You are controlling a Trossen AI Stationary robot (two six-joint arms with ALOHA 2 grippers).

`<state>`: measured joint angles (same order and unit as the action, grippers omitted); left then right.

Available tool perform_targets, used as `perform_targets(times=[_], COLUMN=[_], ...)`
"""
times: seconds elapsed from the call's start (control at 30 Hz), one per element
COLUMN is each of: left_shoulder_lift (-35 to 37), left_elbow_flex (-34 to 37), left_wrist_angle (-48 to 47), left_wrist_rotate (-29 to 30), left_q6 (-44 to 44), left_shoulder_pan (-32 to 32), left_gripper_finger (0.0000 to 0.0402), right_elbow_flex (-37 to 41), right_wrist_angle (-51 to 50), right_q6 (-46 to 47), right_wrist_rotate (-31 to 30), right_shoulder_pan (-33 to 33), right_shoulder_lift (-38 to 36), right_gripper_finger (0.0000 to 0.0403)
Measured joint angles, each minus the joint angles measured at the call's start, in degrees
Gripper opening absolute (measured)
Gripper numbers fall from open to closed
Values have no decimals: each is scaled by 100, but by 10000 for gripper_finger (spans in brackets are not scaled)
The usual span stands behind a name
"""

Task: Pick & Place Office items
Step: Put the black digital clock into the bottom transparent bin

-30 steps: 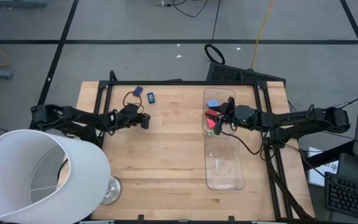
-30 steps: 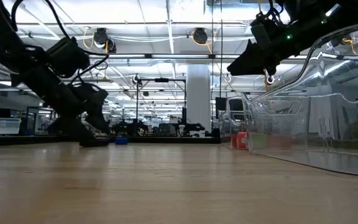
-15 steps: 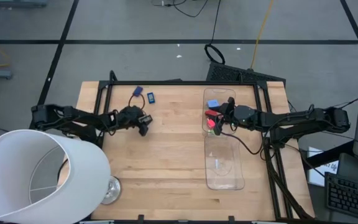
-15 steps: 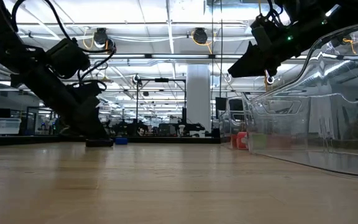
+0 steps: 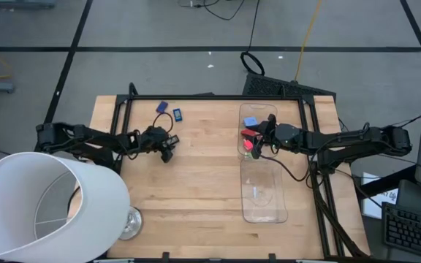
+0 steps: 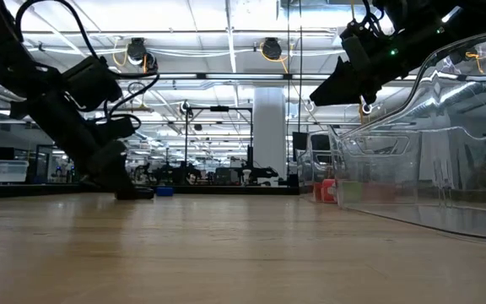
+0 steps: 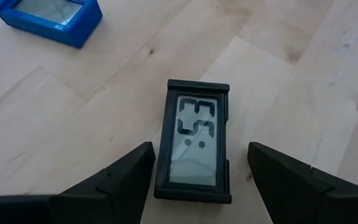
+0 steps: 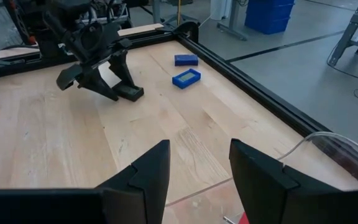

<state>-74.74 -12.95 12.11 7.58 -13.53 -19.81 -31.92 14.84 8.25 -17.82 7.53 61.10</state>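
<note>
The left pincer (image 7: pixel 194 171) is standing open astride a black display piece (image 7: pixel 195 140) lying flat on the desk (image 5: pixel 196 183), a blue piece (image 7: pixel 47 17) sitting at its ten o'clock.

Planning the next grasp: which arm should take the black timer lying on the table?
Left. The left gripper is open, its fingers either side of the black timer on the table. The right gripper hangs over the clear tray, well away.
</note>
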Motion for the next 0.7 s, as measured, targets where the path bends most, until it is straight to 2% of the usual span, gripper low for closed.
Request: perform_targets(times=[0.3,0.53,0.7], left_shoulder_lift=[2,-2,-5], left_elbow_flex=[0,8,11], left_wrist_angle=[-277,-279,-269], left_wrist_rotate=[510,604,554], left_q6=[277,318,292], left_shoulder_pan=[341,453,457], left_gripper_finger=[268,267,228], right_elbow_flex=[0,0,0], right_wrist_angle=[1,4,6], right_q6=[2,3,21], right_wrist_rotate=[11,12,13], right_shoulder_pan=[-2,-2,-2], right_shoulder_lift=[0,0,0], right_gripper_finger=[155,155,155])
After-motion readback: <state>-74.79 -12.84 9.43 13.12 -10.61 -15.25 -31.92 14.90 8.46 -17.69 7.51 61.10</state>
